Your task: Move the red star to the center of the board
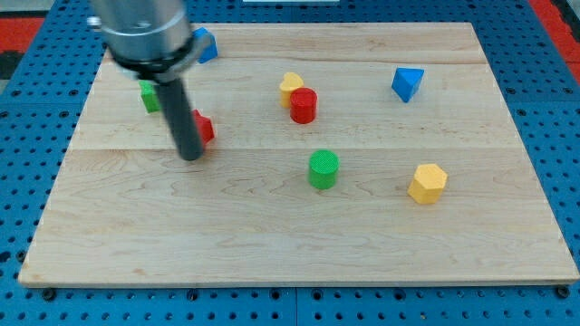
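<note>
The red star [205,129] lies at the view's left of the wooden board [299,235], partly hidden behind my rod. My tip [190,156] rests on the board just at the star's lower left, touching or nearly touching it. A red cylinder [303,106] stands near the board's middle top, with a yellow block [289,85] right behind it. A green cylinder [323,169] stands close to the board's middle.
A green block [149,95] sits at the left, partly hidden by the rod. A blue block [207,45] is at the top left, a blue triangular block [407,83] at the top right, and a yellow hexagonal block [427,184] at the right.
</note>
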